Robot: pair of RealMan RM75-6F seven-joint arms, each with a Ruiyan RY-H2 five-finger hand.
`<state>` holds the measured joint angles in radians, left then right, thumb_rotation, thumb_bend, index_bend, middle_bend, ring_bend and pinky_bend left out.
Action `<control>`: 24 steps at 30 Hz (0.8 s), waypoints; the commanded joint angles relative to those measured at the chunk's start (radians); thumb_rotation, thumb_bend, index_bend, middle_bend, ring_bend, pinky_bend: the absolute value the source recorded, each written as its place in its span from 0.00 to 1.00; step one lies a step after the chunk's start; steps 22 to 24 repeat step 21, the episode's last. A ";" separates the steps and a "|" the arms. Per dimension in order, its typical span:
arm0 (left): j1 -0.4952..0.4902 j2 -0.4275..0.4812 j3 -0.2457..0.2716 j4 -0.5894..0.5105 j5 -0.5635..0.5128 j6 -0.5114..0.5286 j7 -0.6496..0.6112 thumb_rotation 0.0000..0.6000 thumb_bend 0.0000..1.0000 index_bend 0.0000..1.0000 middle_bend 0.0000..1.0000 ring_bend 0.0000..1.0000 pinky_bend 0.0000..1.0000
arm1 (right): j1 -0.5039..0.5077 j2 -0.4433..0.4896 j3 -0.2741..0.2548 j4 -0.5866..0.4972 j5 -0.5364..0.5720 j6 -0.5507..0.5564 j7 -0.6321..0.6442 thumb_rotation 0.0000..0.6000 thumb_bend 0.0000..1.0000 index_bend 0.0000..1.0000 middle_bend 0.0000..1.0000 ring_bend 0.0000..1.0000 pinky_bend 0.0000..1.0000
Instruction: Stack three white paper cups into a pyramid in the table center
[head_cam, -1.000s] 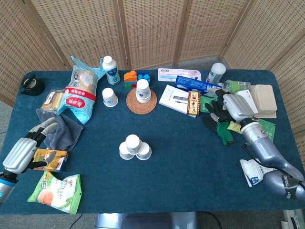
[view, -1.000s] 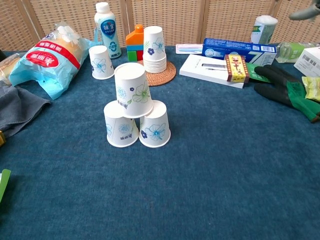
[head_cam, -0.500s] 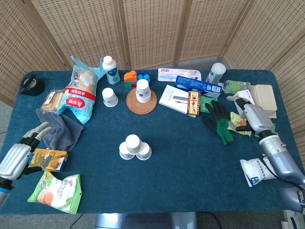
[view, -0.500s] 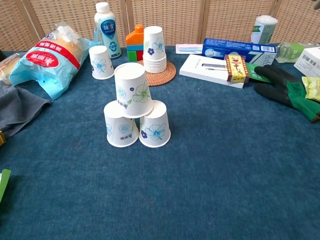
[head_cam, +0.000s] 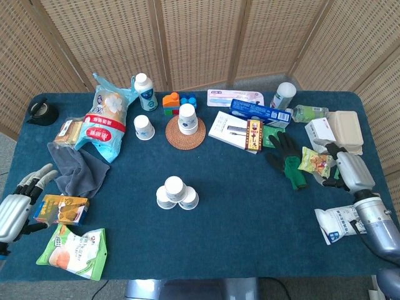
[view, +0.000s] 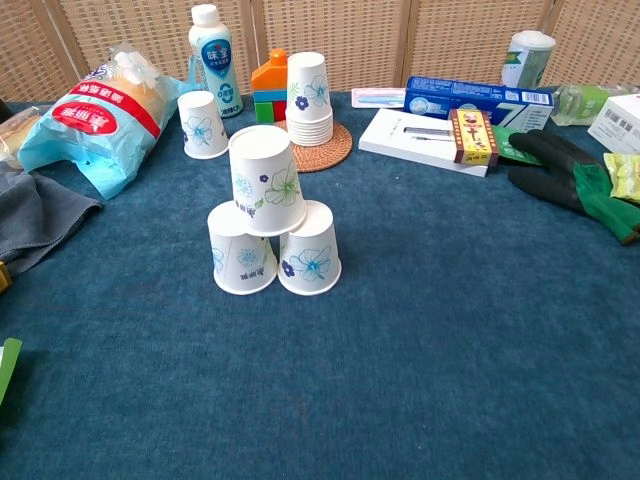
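Three white paper cups with blue flower prints stand upside down as a pyramid [head_cam: 175, 192] [view: 268, 212] at the table's middle: two side by side, one on top. My left hand [head_cam: 15, 206] is at the far left table edge, fingers spread, holding nothing. My right hand [head_cam: 350, 171] is at the far right edge beside a snack packet, fingers apart and empty. Neither hand shows in the chest view.
A stack of cups [head_cam: 187, 119] sits on a wicker coaster, a single cup [head_cam: 144, 127] to its left. A grey cloth [head_cam: 80, 171], snack packs [head_cam: 74, 250], bread bag [head_cam: 106, 125], bottle [head_cam: 144, 91], black-green gloves [head_cam: 288, 160] and boxes [head_cam: 259, 113] ring the table.
Both hands have drawn back outward and toward me: the left from the grey cloth to the left edge, the right from above the gloves to the right edge. The pyramid has not moved.
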<state>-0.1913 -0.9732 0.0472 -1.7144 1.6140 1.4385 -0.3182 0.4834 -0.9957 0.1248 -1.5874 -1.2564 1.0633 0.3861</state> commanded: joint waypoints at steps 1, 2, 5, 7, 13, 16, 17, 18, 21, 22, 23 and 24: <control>0.013 0.005 0.004 0.002 0.002 0.014 -0.003 1.00 0.48 0.00 0.00 0.00 0.06 | -0.037 -0.004 -0.012 -0.012 -0.014 0.037 -0.001 1.00 0.38 0.16 0.20 0.12 0.44; 0.017 0.006 0.004 0.003 0.001 0.018 -0.004 1.00 0.48 0.00 0.00 0.00 0.06 | -0.047 -0.005 -0.015 -0.013 -0.019 0.047 -0.002 1.00 0.38 0.16 0.20 0.12 0.44; 0.031 0.009 0.004 0.007 -0.001 0.034 0.000 1.00 0.48 0.00 0.00 0.00 0.06 | -0.079 -0.012 -0.022 -0.016 -0.031 0.081 0.002 1.00 0.38 0.16 0.20 0.12 0.44; 0.039 0.011 0.004 0.009 0.000 0.043 0.004 1.00 0.48 0.00 0.00 0.00 0.05 | -0.097 -0.016 -0.026 -0.015 -0.039 0.096 0.014 1.00 0.38 0.16 0.20 0.12 0.44; 0.051 0.012 0.003 0.017 0.006 0.056 -0.003 1.00 0.48 0.00 0.00 0.00 0.05 | -0.133 -0.026 -0.028 -0.003 -0.053 0.123 0.034 1.00 0.38 0.16 0.20 0.12 0.44; 0.049 0.009 0.000 0.022 0.009 0.054 -0.008 1.00 0.48 0.00 0.00 0.00 0.05 | -0.143 -0.030 -0.024 0.000 -0.058 0.129 0.038 1.00 0.38 0.16 0.20 0.12 0.44; 0.048 0.008 -0.001 0.023 0.010 0.052 -0.009 1.00 0.48 0.00 0.00 0.00 0.05 | -0.145 -0.030 -0.023 0.000 -0.059 0.129 0.039 1.00 0.38 0.16 0.20 0.12 0.44; 0.047 0.007 -0.002 0.025 0.010 0.050 -0.009 1.00 0.48 0.00 0.00 0.00 0.05 | -0.146 -0.031 -0.022 0.000 -0.060 0.129 0.039 1.00 0.38 0.16 0.20 0.12 0.44; 0.044 0.003 -0.005 0.027 0.010 0.043 -0.010 1.00 0.48 0.00 0.00 0.00 0.05 | -0.149 -0.033 -0.018 0.001 -0.061 0.125 0.038 1.00 0.38 0.16 0.20 0.12 0.44; 0.044 0.003 -0.005 0.027 0.010 0.043 -0.010 1.00 0.48 0.00 0.00 0.00 0.05 | -0.149 -0.033 -0.018 0.001 -0.061 0.125 0.038 1.00 0.38 0.16 0.20 0.12 0.44; 0.044 0.003 -0.005 0.027 0.010 0.043 -0.010 1.00 0.48 0.00 0.00 0.00 0.05 | -0.149 -0.033 -0.018 0.001 -0.061 0.125 0.038 1.00 0.38 0.16 0.20 0.12 0.44; 0.044 0.003 -0.005 0.027 0.010 0.043 -0.010 1.00 0.48 0.00 0.00 0.00 0.05 | -0.149 -0.033 -0.018 0.001 -0.061 0.125 0.038 1.00 0.38 0.16 0.20 0.12 0.44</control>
